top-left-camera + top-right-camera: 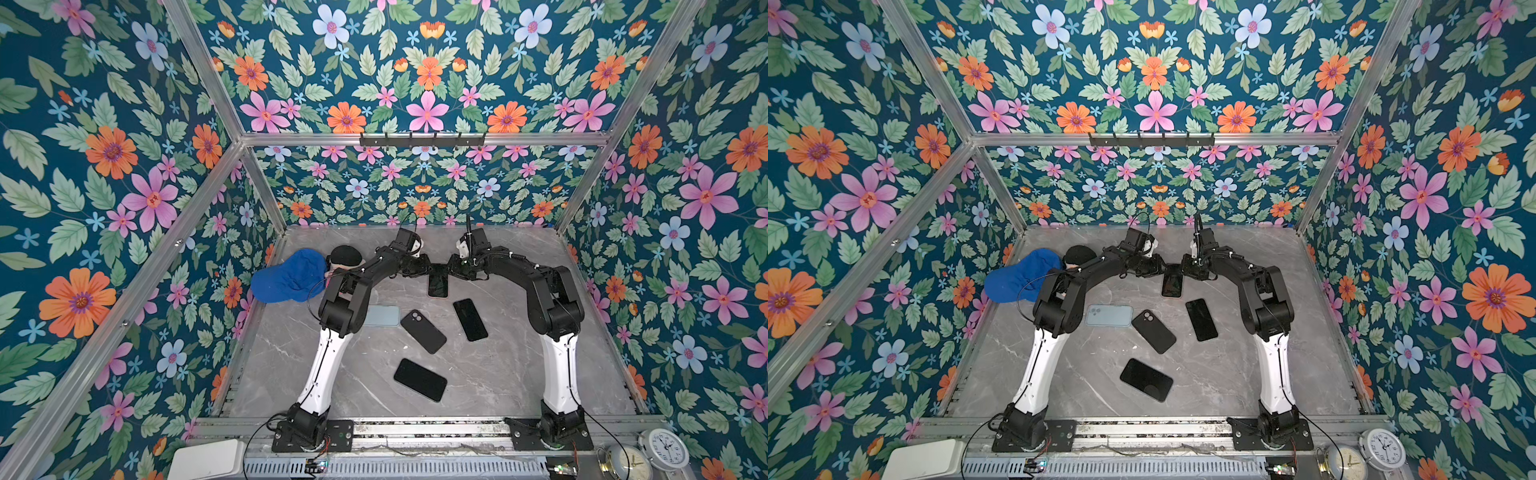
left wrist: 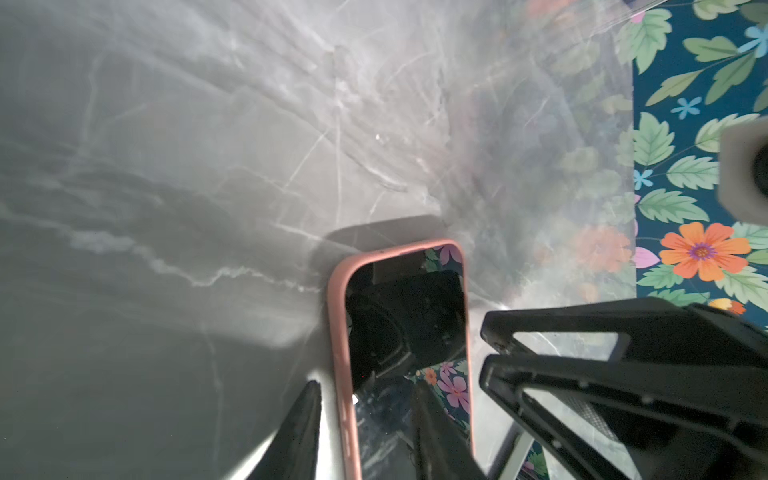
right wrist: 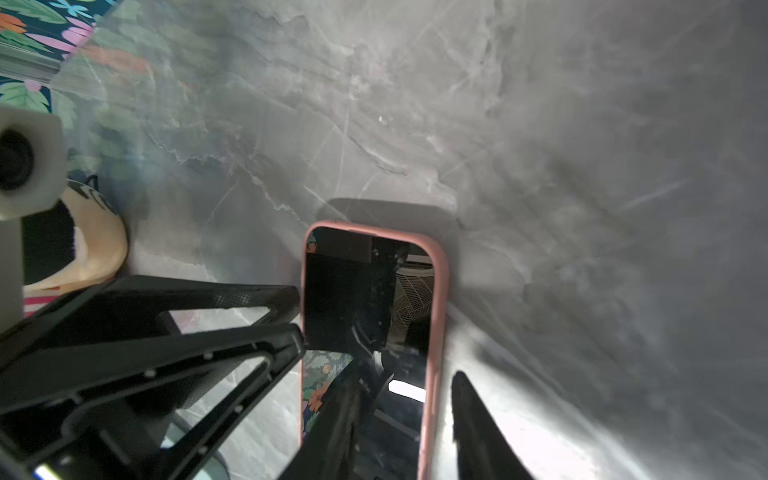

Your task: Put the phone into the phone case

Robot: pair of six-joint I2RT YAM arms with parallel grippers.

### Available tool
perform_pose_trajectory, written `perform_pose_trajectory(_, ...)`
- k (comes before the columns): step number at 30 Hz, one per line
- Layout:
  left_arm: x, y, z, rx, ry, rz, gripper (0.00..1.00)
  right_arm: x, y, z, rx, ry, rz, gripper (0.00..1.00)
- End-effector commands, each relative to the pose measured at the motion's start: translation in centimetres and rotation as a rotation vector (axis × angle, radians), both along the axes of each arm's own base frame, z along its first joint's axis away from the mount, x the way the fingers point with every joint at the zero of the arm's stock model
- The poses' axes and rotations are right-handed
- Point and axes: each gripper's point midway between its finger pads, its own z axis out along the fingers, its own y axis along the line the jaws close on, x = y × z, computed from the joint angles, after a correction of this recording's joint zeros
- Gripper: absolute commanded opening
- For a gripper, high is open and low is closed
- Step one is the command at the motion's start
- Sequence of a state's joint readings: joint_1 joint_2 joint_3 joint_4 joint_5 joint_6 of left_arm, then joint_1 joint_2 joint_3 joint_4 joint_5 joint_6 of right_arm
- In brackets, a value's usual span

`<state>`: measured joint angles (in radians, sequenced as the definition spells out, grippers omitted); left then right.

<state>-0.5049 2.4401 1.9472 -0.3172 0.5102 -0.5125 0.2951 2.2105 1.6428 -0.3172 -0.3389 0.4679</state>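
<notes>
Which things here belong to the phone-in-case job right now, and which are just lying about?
In the job:
glossy black phone; pink rubbery case around it; left pincer; right pincer.

Lying about:
blue cloth cap; pale blue phone-shaped slab; matte black case, camera side up; slanted black glass phone; front black phone-shaped slab; white round clock.

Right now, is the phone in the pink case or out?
In: the pink case rims the phone on every edge both wrist views show; its other end is out of frame.
</notes>
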Motion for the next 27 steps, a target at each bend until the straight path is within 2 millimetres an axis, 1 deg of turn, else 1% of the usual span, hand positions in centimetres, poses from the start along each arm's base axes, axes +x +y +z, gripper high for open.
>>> perform_pose_trajectory(1, -0.4, 0.8, -1.0, 0.077, 0.017, -0.006, 0.36, 0.0, 0.3, -0.2, 0.016, 0.014, 0.001, 0.38)
perform_pose_trajectory(7, -0.7, 0.1, -1.4, 0.089, 0.018, -0.022, 0.30, 0.0, 0.6, -0.8, 0.032, 0.024, 0.004, 0.38)
perform_pose_trajectory(13, -1.3, -0.9, -1.7, 0.082, 0.020, -0.043, 0.26, -0.1, 0.7, -1.0, 0.044, 0.026, 0.008, 0.35)
perform_pose_trajectory(17, -1.6, -1.3, -1.7, 0.080, 0.021, -0.050, 0.24, -0.1, 0.9, -1.1, 0.054, 0.030, 0.012, 0.32)
perform_pose_trajectory(21, -1.7, -1.3, -1.4, 0.078, 0.015, -0.052, 0.21, -0.1, 1.1, -1.1, 0.062, 0.031, 0.013, 0.28)
perform_pose_trajectory(27, -2.0, -1.3, -1.5, 0.098, 0.008, -0.061, 0.17, -0.2, 1.3, -1.2, 0.066, 0.035, 0.016, 0.22)
